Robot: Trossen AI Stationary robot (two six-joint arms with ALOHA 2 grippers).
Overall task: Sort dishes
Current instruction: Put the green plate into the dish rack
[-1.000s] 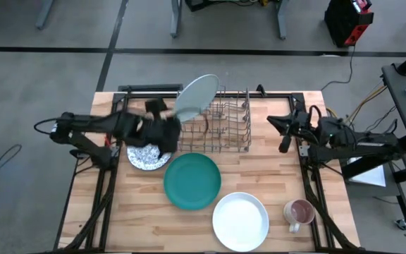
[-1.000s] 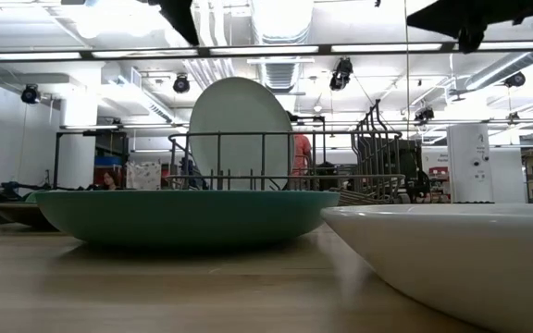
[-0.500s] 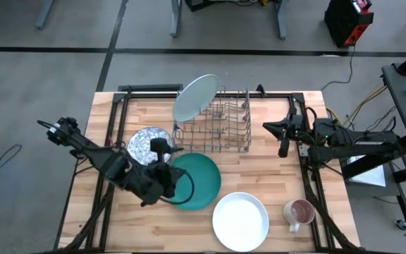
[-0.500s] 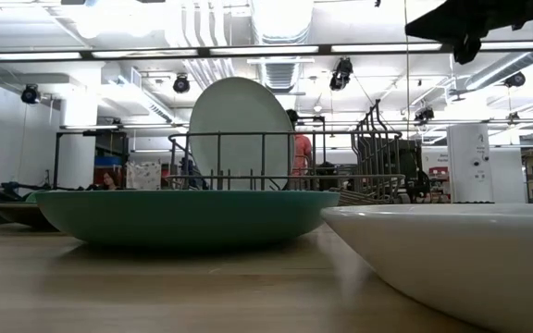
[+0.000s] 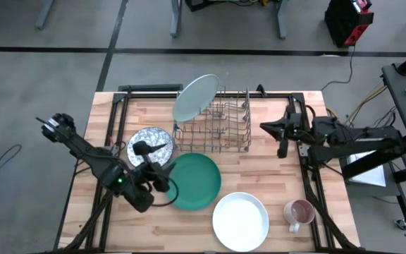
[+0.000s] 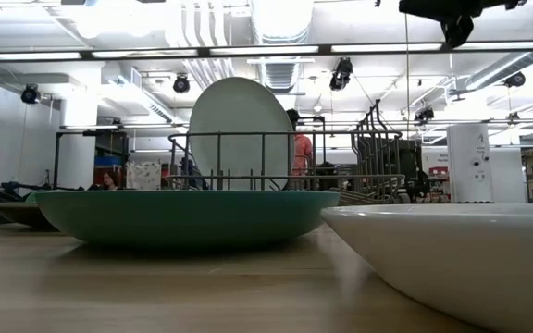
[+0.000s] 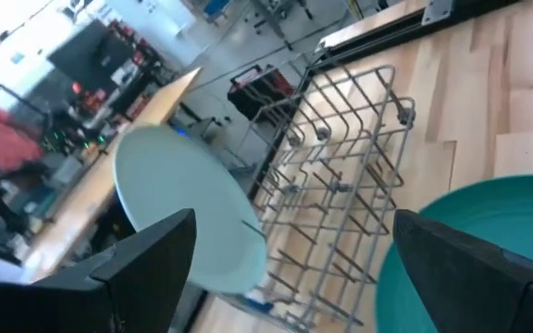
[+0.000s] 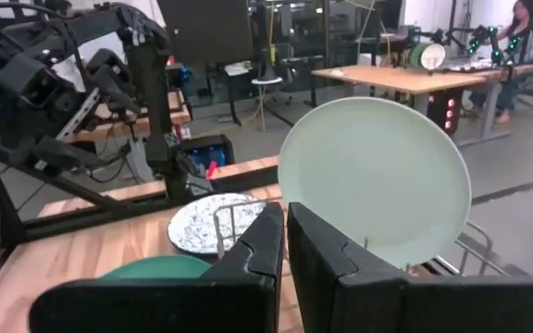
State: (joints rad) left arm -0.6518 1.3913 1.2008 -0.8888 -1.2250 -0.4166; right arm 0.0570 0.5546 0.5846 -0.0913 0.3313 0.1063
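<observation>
The pale mint plate stands on its edge in the wire rack, tilted; it also shows in the right wrist view. The teal-green plate, the white plate and the speckled dish lie flat on the table. My left gripper is open and empty above the table, between the speckled dish and the teal plate's left rim. My right gripper is shut and empty, right of the rack.
A mug stands at the table's near right, beside the white plate. In the low view the teal plate and the white plate fill the foreground before the rack. People show in the room behind.
My left gripper has swung away from the rack's left end, toward the table's near edge past the speckled dish, and now hangs by the teal plate's left rim. The speckled dish is uncovered. My right gripper has edged toward the rack.
</observation>
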